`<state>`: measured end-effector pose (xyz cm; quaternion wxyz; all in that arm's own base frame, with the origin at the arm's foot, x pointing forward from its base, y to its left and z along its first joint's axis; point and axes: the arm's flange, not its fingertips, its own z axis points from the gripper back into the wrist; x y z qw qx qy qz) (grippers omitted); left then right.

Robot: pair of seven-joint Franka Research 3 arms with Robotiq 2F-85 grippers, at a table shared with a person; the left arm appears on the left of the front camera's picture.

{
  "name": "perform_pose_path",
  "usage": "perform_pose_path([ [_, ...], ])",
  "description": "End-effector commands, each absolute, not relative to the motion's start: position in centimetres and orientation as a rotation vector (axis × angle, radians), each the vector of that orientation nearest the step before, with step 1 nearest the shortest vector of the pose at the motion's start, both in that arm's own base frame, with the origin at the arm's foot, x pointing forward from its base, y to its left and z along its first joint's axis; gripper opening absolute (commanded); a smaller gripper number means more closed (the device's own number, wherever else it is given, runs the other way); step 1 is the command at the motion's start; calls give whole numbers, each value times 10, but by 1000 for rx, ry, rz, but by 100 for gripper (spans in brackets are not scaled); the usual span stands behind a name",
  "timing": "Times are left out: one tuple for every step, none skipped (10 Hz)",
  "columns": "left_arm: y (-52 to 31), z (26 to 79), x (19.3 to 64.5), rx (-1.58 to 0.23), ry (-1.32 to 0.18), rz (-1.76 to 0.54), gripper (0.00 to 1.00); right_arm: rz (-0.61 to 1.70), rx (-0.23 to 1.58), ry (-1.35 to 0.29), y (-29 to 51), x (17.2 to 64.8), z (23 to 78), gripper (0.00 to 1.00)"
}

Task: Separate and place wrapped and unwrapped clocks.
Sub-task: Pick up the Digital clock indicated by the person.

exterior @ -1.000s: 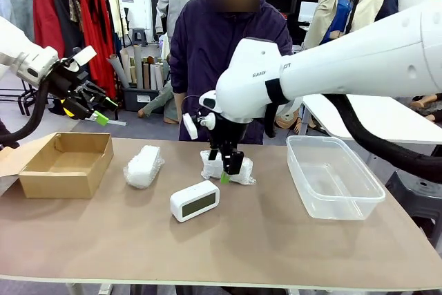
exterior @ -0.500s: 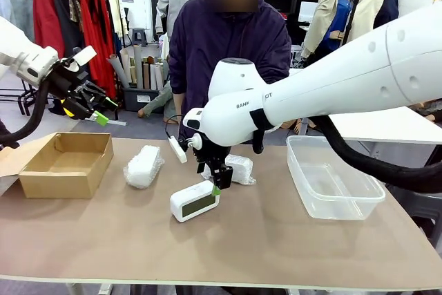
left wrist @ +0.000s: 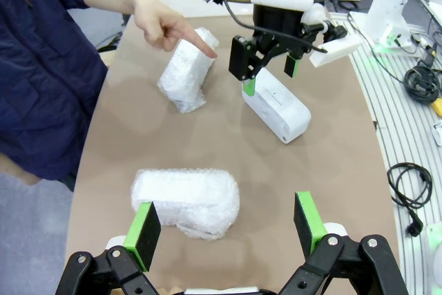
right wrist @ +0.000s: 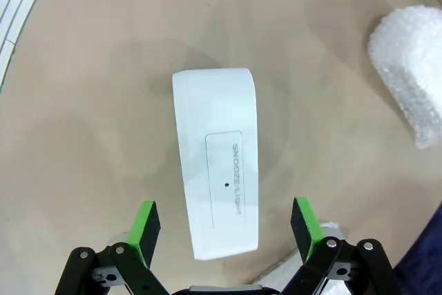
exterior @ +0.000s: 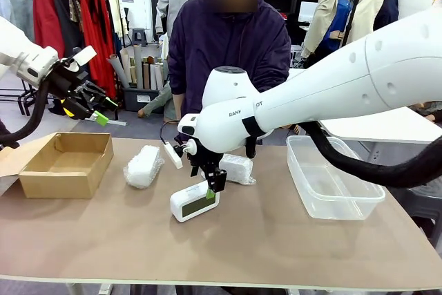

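While the right gripper (right wrist: 222, 206) hangs open, the bare white clock (right wrist: 214, 136) lies just beneath, between its fingers (right wrist: 146, 229).

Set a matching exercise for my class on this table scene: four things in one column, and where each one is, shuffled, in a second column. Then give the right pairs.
Things
1. brown cardboard box
2. clear rectangular plastic tub
3. bare white rectangular digital clock
4. white block in clear bubble wrap beside that clock

Places
A. directly below the open right gripper
B. toward the robot's right end of the table
C. a person's hand points a finger at it
D. toward the robot's left end of the table

Pairs: 1-D, 2-B, 3-A, 4-C
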<state>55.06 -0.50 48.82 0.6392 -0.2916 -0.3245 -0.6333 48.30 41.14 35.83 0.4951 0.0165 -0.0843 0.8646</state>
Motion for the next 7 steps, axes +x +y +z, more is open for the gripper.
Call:
perform_pose_path([
  [-5, 489, 550, -669, -745, -1446, 100, 2132, 58, -181, 416, 492, 354, 100],
  [-5, 489, 550, -669, -745, -1446, 100, 2143, 73, -179, 418, 494, 348, 100],
  [-5, 489, 550, -669, -745, -1446, 100, 2146, 92, -172, 418, 494, 343, 100],
  [-5, 489, 550, -669, -745, -1446, 100, 2149, 109, -164, 417, 494, 337, 100],
  [-5, 489, 550, -669, -745, -1446, 100, 2154, 128, -157, 417, 495, 331, 100],
  [-5, 489, 550, -669, -745, -1446, 100, 2162, 144, -144, 416, 495, 329, 100],
  [-5, 489, 550, -669, -745, -1446, 100, 2167, 151, -140, 417, 494, 327, 100],
])
